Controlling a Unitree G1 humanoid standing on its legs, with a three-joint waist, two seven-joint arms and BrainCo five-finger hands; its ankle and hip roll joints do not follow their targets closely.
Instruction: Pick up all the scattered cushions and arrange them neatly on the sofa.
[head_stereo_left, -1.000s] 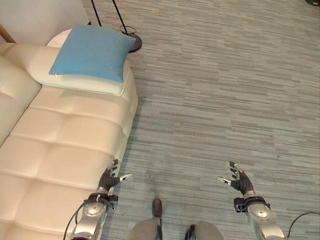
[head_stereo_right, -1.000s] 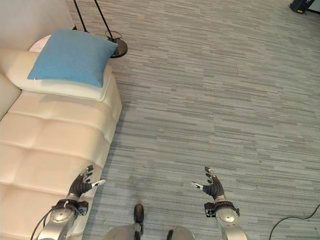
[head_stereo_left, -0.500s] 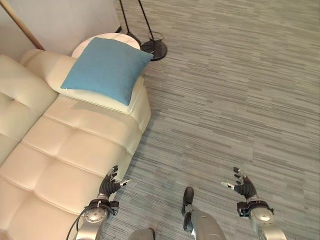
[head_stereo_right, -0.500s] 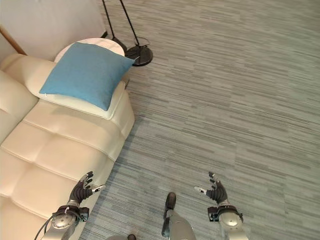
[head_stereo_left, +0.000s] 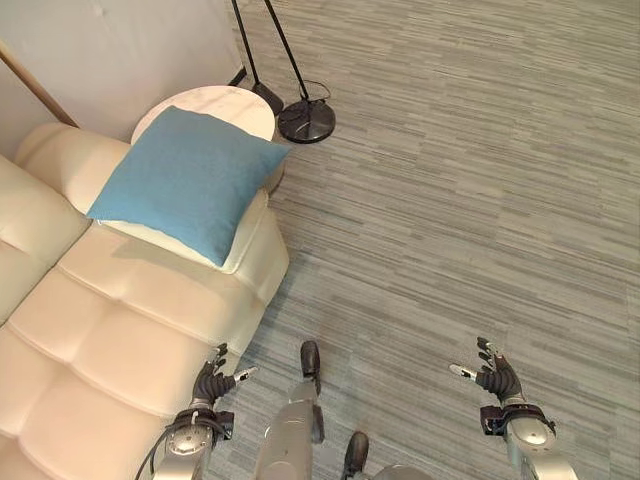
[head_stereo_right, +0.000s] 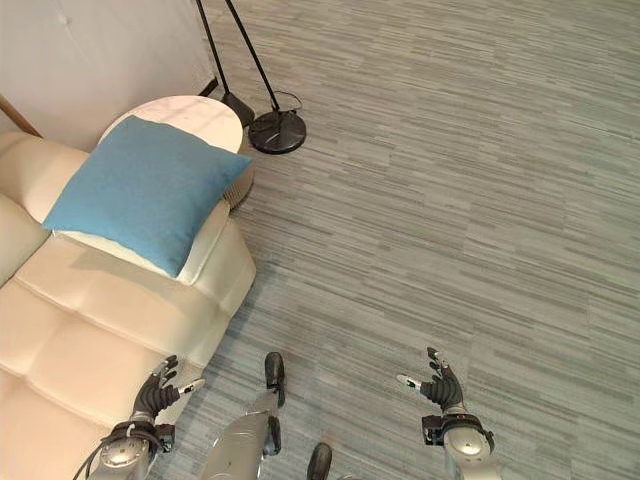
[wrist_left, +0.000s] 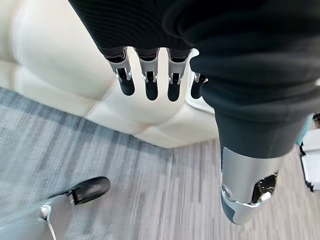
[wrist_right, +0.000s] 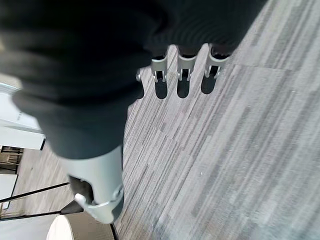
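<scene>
A blue cushion lies flat on the armrest end of the cream sofa, overhanging it slightly toward a round side table. My left hand hovers low beside the sofa's front corner, fingers relaxed and holding nothing; in its wrist view the fingers point at the sofa's cream side. Out over the bare carpet my right hand is also open and empty, its fingers showing above the striped floor.
A round white side table stands just behind the sofa's armrest. A floor lamp with a black round base and thin black poles stands next to it. Grey striped carpet stretches to the right.
The camera has shifted, so sofa and cushion sit lower. Both hands stay open, low in the picture.
</scene>
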